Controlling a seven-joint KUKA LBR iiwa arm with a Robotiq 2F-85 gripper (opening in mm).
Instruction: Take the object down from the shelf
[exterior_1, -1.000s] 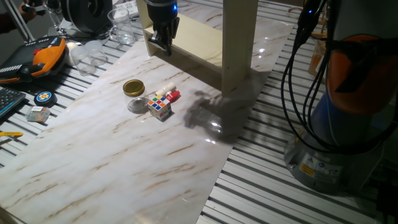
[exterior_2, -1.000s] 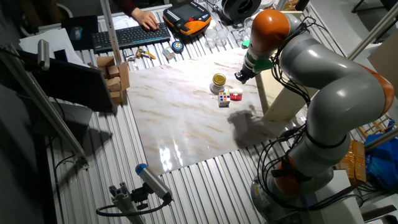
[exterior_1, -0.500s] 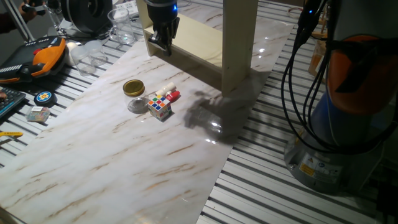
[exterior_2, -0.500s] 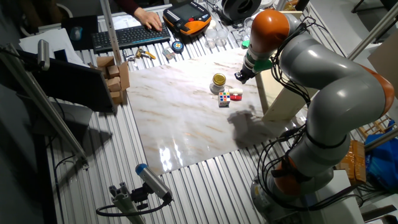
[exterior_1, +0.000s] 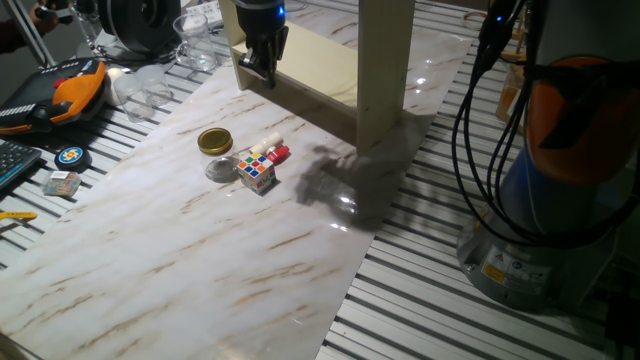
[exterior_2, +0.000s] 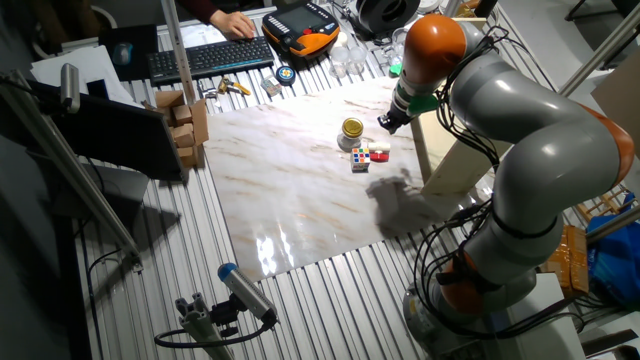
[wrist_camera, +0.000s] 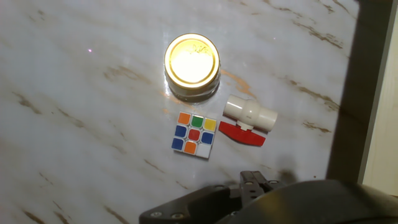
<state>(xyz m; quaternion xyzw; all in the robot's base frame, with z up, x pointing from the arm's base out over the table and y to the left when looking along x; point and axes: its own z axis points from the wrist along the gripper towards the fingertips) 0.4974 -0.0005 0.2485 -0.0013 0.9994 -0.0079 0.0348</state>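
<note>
The cream shelf (exterior_1: 385, 70) stands at the far side of the marble table, and its lower board shows bare. My gripper (exterior_1: 256, 68) hangs shut and empty by the shelf's left upright, above the table. Below it three small things lie close together: a glass jar with a gold lid (exterior_1: 215, 143), a colour cube (exterior_1: 257, 171) and a white valve with a red handle (exterior_1: 270, 152). The hand view looks straight down on the jar (wrist_camera: 192, 62), the cube (wrist_camera: 194, 134) and the valve (wrist_camera: 249, 115), with the shelf panel (wrist_camera: 367, 93) at the right.
An orange-and-black device (exterior_1: 75, 85) and clear glassware (exterior_1: 195, 40) sit at the table's far left. A keyboard (exterior_2: 210, 58) with a person's hand (exterior_2: 235, 22) on it lies beyond. Cardboard boxes (exterior_2: 185, 125) stand at one table edge. The arm's base (exterior_1: 560, 200) and cables fill the right.
My arm and the things on the table have held still. Only the person's hand at the keyboard has shifted a little.
</note>
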